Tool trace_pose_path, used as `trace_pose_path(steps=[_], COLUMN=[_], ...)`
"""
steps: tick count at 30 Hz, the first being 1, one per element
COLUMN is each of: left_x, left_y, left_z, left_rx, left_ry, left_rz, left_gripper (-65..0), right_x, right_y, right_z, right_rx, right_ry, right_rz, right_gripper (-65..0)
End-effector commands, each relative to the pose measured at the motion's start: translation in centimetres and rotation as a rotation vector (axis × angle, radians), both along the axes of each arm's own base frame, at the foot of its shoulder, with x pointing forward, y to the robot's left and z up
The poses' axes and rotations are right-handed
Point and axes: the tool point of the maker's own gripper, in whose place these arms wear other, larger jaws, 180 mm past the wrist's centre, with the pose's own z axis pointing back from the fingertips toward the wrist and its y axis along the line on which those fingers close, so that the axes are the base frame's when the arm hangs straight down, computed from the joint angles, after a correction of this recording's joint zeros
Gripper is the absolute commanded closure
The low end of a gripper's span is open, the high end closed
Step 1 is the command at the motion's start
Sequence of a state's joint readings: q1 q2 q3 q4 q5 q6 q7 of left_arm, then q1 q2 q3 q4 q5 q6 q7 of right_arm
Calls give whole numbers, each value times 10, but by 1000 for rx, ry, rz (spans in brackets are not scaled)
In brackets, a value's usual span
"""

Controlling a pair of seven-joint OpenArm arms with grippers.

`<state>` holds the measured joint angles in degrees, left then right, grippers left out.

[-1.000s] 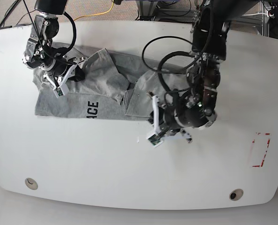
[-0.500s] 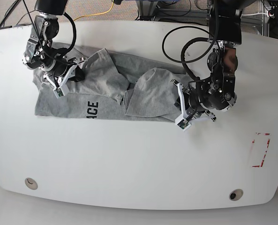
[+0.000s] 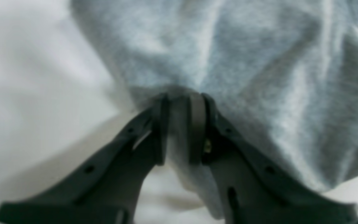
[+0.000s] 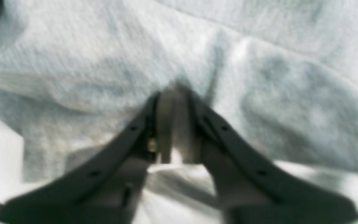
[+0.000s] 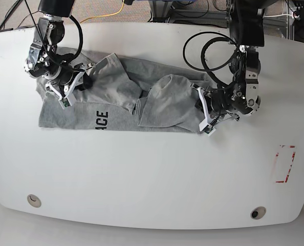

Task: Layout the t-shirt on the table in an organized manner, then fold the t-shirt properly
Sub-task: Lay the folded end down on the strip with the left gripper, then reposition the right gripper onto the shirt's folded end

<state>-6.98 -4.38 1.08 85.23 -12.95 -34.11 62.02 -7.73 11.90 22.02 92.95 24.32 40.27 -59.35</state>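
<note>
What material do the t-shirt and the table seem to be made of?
The t-shirt looks like soft knitted cotton, heather grey and matte: it lies in loose wrinkles and shows a fine mottled weave in the wrist views. The table looks like hard white laminate or plastic, smooth and glossy, with faint reflections; which one is unclear.

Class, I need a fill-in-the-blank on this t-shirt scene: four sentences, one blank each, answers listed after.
1. The letters showing on the t-shirt read ____.
2. The tape mark on the table is ____ in colour.
3. In the left wrist view, the left pincer is shut on ____ fabric.
4. In the base view, the right pincer is at the shirt's ____ end.

Missing words: ACE; red; grey; left
</note>
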Motion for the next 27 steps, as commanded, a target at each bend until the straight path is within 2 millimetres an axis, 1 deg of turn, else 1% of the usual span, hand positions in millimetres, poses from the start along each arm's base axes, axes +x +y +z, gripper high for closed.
trace_pose_path(steps=[1,2,3,4,5,7,8,9,10,12,14,16,17,18,19,21,22,25,27], left_x=[5,4,3,2,2,2,2,2,1,0,-3,-5,-6,-6,-6,-7,-7,-11,-12], left_y=[1,3,3,3,6,8,10,10,10,11,13,17,18,18,19,19,19,19,19], left_z=[2,0,-1,-2,-3,-3,-4,-4,-4,-5,-8,-9,-10,-10,-10,-11,-11,-13,-14], left_rx=[-4,-3,-3,-3,5,8,12,12,12,14,19,26,28,28,29,29,31,31,31], left_ry=[-9,-1,5,6,9,11,11,11,12,14,23,26,29,29,31,32,32,40,41], left_rz=[2,5,5,5,7,7,8,8,8,8,9,10,10,10,11,10,11,10,10], left_gripper=[-96,-96,-96,-96,-96,-96,-96,-96,-96,-96,-96,-96,-96,-96,-96,-96,-96,-96,-96], right_x=[24,29,31,32,35,40,42,42,42,43,40,37,34,34,32,29,24,16,16], right_y=[-1,0,-1,-2,-2,-3,-10,-15,-24,-44,-68,-84,-95,-99,-108,-118,-129,-142,-146], right_z=[39,55,64,68,81,96,104,107,111,120,120,114,108,106,97,87,78,58,50], right_rx=[-35,-58,-75,-83,-93,-90,-93,-97,-97,-94,-84,-64,-43,-36,-8,17,30,63,85], right_ry=[-137,-181,-202,-210,-236,-269,-282,-281,-280,-283,-266,-241,-221,-216,-192,-161,-126,-51,-26], right_rz=[19,31,33,33,25,2,-23,-38,-69,-135,-219,-283,-325,-341,-377,-409,-428,-452,-464], right_gripper=[-198,-265,-308,-325,-393,-465,-510,-531,-580,-644,-650,-650,-650,-650,-650,-650,-650,-650,-650])
